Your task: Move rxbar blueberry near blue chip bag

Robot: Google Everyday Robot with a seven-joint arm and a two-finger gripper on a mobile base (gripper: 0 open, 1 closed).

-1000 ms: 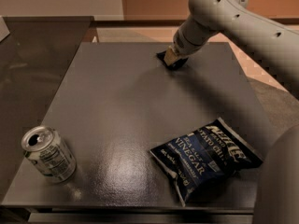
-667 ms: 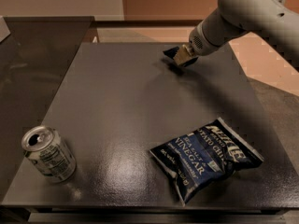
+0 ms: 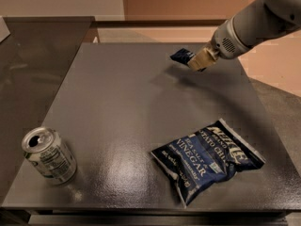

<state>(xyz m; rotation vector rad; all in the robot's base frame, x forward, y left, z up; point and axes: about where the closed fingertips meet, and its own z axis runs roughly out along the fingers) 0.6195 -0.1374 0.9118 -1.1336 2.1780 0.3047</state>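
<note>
The two-finger gripper (image 3: 194, 60) of the white robot arm (image 3: 249, 27) is at the far right part of the flat dark grey table (image 3: 117, 102). Its pale fingers (image 3: 201, 59) are closed on one end of the rxbar blueberry (image 3: 181, 55), a small flat dark navy wrapper which sticks out to the left of them. A soft shadow lies on the table under the bar, so I judge that the bar is lifted a little above the surface. The blue chip bag (image 3: 207, 159), a large crinkled glossy dark blue bag with white lettering, lies near the front right edge, well apart from the bar. A green and silver metal can (image 3: 47, 154) stands at the front left corner, far from both.

The risks from here, as I see them: the grip is only on the end of the thin wrapper, so the bar may swing or slip out during the carry. If the gripper comes down too close to the bag, it may press or push the light bag toward the front edge. If it releases from too high, the bar may slide away from the bag
</note>
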